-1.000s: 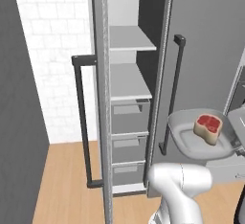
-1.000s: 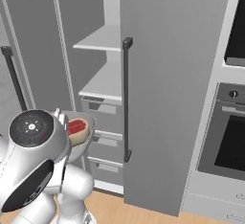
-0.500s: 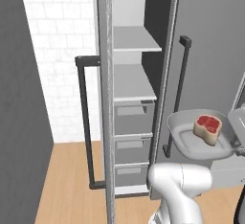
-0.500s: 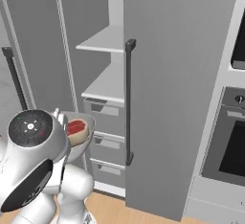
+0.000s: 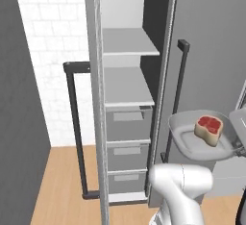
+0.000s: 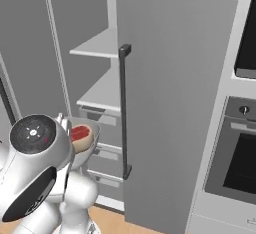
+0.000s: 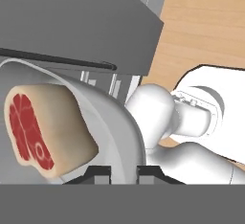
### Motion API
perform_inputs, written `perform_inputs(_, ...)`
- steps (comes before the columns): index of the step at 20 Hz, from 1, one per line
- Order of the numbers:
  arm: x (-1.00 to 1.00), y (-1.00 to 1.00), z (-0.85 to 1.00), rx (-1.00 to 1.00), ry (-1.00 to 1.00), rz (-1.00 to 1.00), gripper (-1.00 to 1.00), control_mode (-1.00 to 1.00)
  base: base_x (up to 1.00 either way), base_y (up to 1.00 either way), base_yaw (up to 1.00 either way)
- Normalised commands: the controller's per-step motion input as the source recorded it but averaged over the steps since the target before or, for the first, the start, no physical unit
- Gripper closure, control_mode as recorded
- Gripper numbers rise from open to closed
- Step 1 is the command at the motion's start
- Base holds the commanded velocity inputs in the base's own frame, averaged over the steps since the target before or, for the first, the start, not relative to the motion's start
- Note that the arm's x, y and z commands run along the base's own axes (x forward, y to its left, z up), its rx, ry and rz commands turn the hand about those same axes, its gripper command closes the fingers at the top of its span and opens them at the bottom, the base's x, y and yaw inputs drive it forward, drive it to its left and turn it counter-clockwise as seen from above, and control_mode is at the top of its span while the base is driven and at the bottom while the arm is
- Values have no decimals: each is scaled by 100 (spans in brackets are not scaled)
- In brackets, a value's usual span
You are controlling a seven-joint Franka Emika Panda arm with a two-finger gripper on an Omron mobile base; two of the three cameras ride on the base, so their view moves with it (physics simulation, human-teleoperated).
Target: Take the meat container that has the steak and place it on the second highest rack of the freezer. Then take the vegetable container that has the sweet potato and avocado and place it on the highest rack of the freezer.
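At the near edge of the hand view, the hand (image 7: 123, 172) pinches the rim of the meat container (image 5: 192, 140) with the steak (image 5: 209, 129) in it, held in mid-air beside the open freezer (image 5: 127, 118), lower than its highest rack (image 5: 127, 41).

A shallow grey rounded meat container (image 5: 192, 140) sits level at the right middle of the left base view, just right of the open freezer (image 5: 126, 99), carrying the steak (image 5: 209, 128). The steak, a thick slab red on top with a tan fatty rim, lies toward the dish's right side. Inside the freezer, the highest rack (image 5: 127, 43), a flat pale shelf, sits above a second like it, grey drawers below. In the hand view, the steak (image 7: 43, 127) lies at lower left, against the container's curved wall (image 7: 115, 122).
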Motion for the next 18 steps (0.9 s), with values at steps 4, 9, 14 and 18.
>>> perform_inputs(4, 0, 0, 0, 0, 0, 0, 100, 100, 45, -5, 3)
perform_inputs(9, 0, 0, 0, 0, 0, 0, 100, 100, 58, -3, 10)
perform_inputs(14, 0, 0, 0, 0, 0, 0, 100, 100, 23, -3, 18)
perform_inputs(18, 0, 0, 0, 0, 0, 0, 100, 100, 4, 0, 24)
